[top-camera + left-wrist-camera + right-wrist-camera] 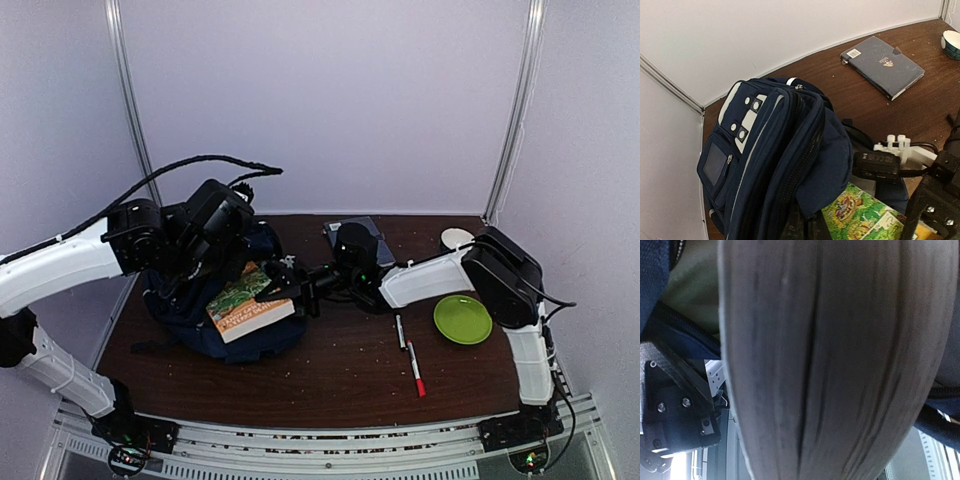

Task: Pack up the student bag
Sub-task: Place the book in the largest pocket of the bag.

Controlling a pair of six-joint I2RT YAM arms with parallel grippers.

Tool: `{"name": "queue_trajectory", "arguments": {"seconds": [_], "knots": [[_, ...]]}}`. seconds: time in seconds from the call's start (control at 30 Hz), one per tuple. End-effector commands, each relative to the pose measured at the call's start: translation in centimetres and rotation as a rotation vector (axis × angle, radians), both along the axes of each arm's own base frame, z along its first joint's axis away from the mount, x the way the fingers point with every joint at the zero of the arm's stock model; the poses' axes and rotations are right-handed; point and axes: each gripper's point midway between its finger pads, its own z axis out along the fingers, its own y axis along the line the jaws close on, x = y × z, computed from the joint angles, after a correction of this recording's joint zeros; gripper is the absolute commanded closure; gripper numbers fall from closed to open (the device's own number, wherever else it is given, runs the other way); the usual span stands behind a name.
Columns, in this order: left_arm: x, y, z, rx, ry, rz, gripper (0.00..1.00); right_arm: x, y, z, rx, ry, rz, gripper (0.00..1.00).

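Note:
The navy student bag (185, 305) lies at the left of the table, its white patch and open zipper filling the left wrist view (770, 150). My left gripper (222, 268) is above the bag's mouth, shut on a flap of its blue fabric (812, 225). A green illustrated book (245, 300) lies tilted at the opening, its far end under the flap (860, 215). My right gripper (288, 290) is shut on the book's right edge. The book's page edges (830, 360) fill the right wrist view and hide the fingers.
A dark grey book (352, 229) (883, 66) lies at the back of the table. A green plate (462, 319), a small white bowl (457, 238), a black pen (400, 330) and a red pen (415, 370) lie to the right.

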Motion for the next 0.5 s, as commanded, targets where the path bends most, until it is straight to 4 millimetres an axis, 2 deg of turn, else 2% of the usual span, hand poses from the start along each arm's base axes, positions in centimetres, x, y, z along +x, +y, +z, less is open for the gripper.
{"name": "queue_trajectory", "arguments": {"seconds": [0.0,0.1,0.23,0.47], "knots": [[0.2,-1.9,5.8,-0.195,-0.129,-0.033,1.00,1.1,1.6,3.3,0.121,-0.109,-0.031,1.00],[-0.1,-2.5,5.9,-0.197,-0.120,-0.065,1.00,2.3,2.7,0.8,0.042,-0.089,-0.066,1.00],[-0.6,-3.3,6.0,-0.190,-0.116,-0.113,1.00,3.0,4.0,-0.9,0.018,-0.078,-0.075,1.00],[-1.1,-4.1,6.2,-0.183,-0.127,-0.144,1.00,5.3,6.0,-2.1,-0.013,-0.151,-0.101,1.00]]}}
